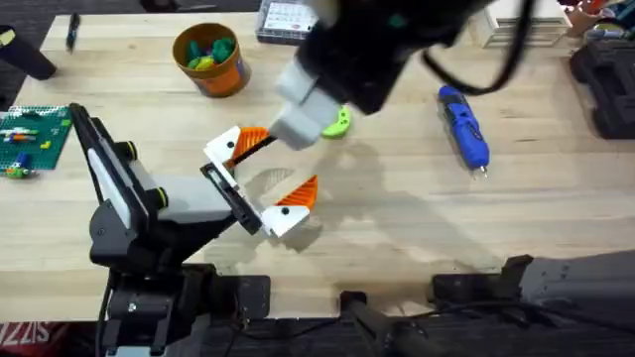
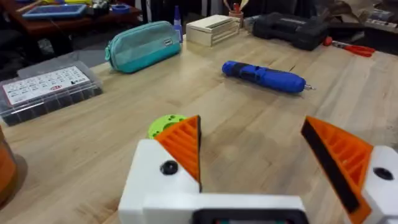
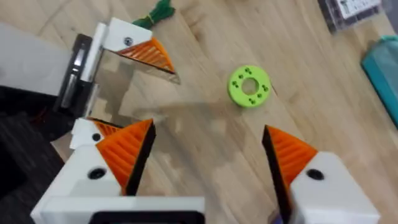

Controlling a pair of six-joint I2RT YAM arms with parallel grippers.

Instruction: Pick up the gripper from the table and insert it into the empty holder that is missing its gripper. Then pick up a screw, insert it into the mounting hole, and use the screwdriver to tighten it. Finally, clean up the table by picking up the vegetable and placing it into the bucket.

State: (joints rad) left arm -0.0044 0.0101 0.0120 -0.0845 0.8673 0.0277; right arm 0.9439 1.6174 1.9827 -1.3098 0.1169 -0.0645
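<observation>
My left gripper (image 1: pixel 278 167) lies low over the table centre, open, with an orange wedge tip on each white finger base and nothing between them. My right gripper (image 3: pixel 208 152) hovers above it, open and empty, also with both orange tips in place. Dark screw heads sit in the finger bases (image 3: pixel 96 173). A loose gripper and an empty holder are out of view. The blue screwdriver (image 1: pixel 464 127) lies to the right. A green leafy vegetable (image 3: pixel 163 11) lies beyond the left arm's fingers (image 3: pixel 140 51). The orange bucket (image 1: pixel 210 59) stands at the back left.
A green disc (image 1: pixel 339 121) lies just beyond the left gripper. My right arm (image 1: pixel 367 50) looms dark over the back centre. A green brick plate (image 1: pixel 30 134) is at the left, a clear parts box (image 2: pixel 46 90), a teal pouch (image 2: pixel 140 43) and a black case (image 2: pixel 292 28) behind.
</observation>
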